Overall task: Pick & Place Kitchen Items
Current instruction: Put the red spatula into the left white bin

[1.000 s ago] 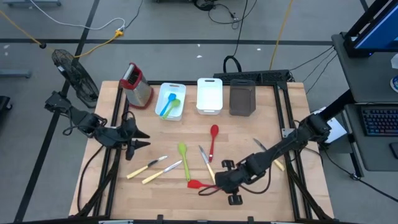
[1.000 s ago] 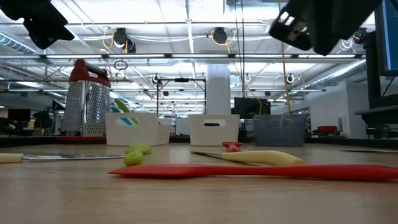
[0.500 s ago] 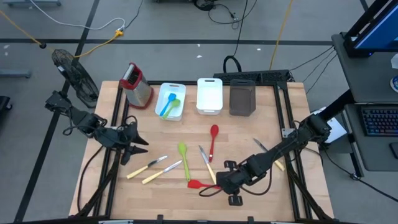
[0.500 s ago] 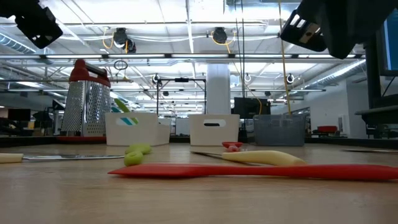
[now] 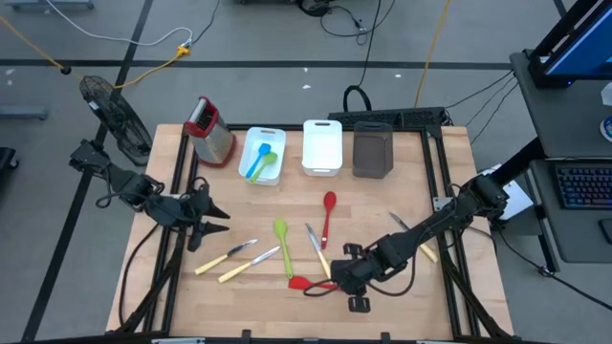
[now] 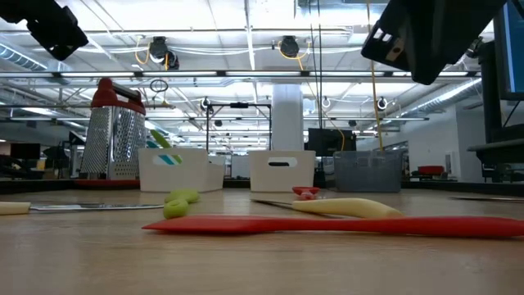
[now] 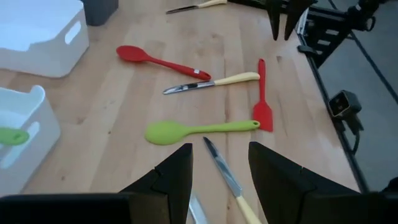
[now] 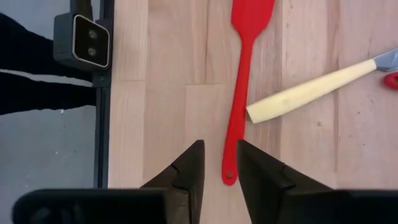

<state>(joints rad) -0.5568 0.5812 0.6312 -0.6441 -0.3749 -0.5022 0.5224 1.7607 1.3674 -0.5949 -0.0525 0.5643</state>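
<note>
A red spatula (image 5: 302, 284) lies flat near the table's front edge, and in the low view it is the long red spatula (image 6: 327, 225) across the foreground. My right gripper (image 5: 335, 280) hangs open above its handle end (image 8: 229, 177), with a narrow gap between the fingers (image 8: 221, 163), and touches nothing. My left gripper (image 5: 212, 227) hovers open over the table's left side (image 7: 221, 152) with nothing in it. On the wood lie a green spoon (image 5: 281, 244), a red spoon (image 5: 328, 215) and a yellow-handled knife (image 5: 317, 248).
Two more knives (image 5: 239, 260) lie at the front left and another knife (image 5: 411, 234) by the right arm. Along the far edge stand a red-topped grater (image 5: 210, 131), a white bin (image 5: 261, 172) holding blue and green utensils, a second white bin (image 5: 322, 167) and a dark grey bin (image 5: 373, 155).
My left gripper has shifted slightly over the table while staying at the same height. Nothing on the table has moved.
</note>
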